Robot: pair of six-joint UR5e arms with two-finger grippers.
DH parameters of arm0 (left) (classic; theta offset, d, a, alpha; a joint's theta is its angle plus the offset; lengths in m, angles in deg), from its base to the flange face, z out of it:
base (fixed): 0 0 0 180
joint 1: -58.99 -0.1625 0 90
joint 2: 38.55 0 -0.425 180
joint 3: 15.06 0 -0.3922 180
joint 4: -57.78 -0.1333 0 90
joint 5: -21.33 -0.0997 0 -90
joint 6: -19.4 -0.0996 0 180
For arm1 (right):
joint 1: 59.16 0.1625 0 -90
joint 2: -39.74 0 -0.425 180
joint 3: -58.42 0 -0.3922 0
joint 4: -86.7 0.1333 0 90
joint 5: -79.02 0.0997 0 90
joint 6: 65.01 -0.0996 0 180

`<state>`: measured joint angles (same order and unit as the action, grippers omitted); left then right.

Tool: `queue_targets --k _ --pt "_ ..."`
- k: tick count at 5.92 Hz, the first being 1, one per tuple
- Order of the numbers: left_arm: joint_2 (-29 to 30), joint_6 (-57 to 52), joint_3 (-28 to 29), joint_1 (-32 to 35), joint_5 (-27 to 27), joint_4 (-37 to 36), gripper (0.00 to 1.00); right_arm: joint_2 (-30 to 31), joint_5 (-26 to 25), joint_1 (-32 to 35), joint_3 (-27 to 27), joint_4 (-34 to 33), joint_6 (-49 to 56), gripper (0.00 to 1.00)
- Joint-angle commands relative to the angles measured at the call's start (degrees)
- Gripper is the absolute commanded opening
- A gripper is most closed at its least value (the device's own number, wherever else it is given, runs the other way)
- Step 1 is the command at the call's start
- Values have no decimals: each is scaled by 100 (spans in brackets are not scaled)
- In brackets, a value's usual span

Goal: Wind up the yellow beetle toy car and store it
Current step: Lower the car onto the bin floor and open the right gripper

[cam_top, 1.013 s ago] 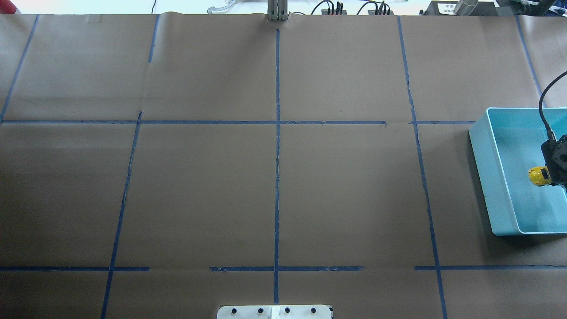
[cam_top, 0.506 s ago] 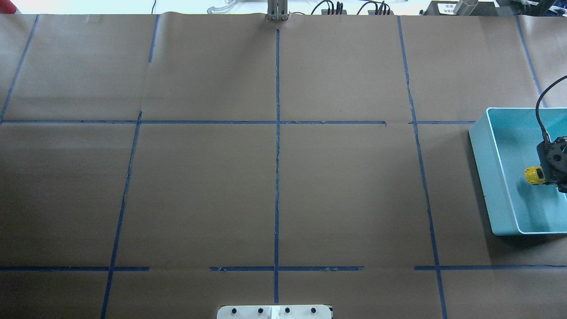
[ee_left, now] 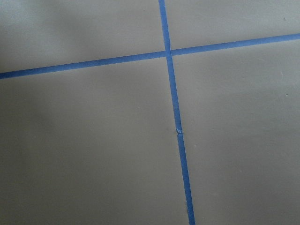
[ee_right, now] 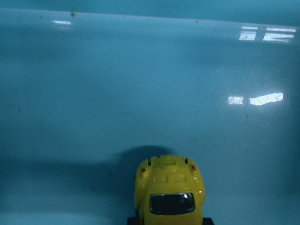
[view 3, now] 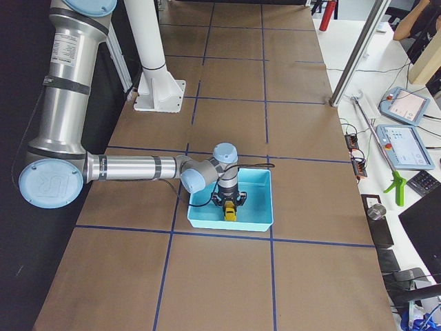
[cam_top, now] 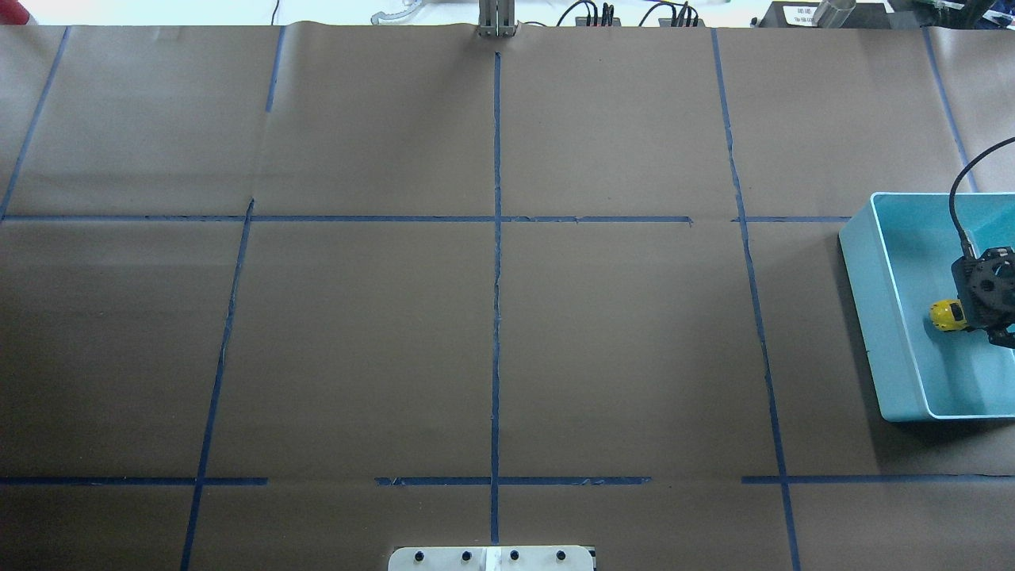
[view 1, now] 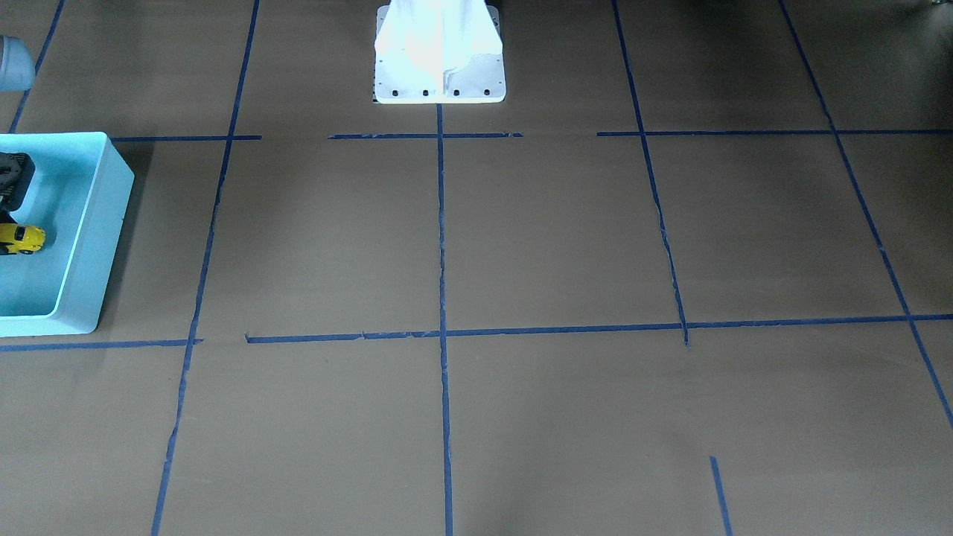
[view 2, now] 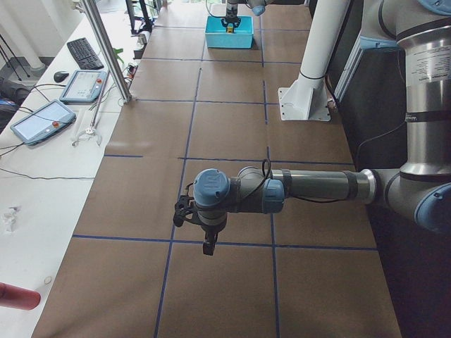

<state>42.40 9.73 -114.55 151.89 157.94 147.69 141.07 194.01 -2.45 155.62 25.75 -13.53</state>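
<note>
- The tiny bright yellow, rounded beetle-shaped toy car with a dark window is pinched between the fingers of the right gripper. One rounded end pokes out past the fingers.
- The car hangs low inside a light-blue rectangular plastic bin. It throws a soft shadow on the glossy floor just beyond its rounded end. I cannot tell whether its wheels touch that floor.
- The bin's walls stand all around those fingers. The long wall on the table-middle side is near the car's free end but apart from it.
- A black cable rises from the gripper's body, above the fingers, and curves away over the bin's far wall.
- Brown paper covers the table under the bin, marked into squares by blue tape lines.
- The left gripper is well apart from the right fingers, at the table's other end, pointing down above the paper. I cannot tell whether its fingers are spread or pressed together.
- Below the left fingers, two tape lines cross.
- The white base plate sits at the robot's edge of the table, between the two grippers.
</note>
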Motion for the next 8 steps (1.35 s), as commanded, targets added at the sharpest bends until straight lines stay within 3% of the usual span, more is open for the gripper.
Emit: queue_targets --k 1,2,3,4,5,7,8 --pt "0 0 -9 0 6 0 100 -87 -2 -80 -17 5 -111 21" --pt "0 0 -44 0 6 0 100 -87 -2 -98 -34 -4 -181 41" --pt "0 0 -70 0 6 0 100 -87 15 -98 -61 5 -191 77" --pt "-9 0 -79 0 6 0 100 -87 189 -98 -35 14 -182 100" --pt "-9 0 -79 0 6 0 100 -70 513 -63 52 14 -182 100" --pt "-9 0 -140 0 6 -26 100 -52 1741 1012 132 -74 -156 100" --pt "0 0 -141 0 6 -26 100 17 2051 1401 219 -170 -164 100"
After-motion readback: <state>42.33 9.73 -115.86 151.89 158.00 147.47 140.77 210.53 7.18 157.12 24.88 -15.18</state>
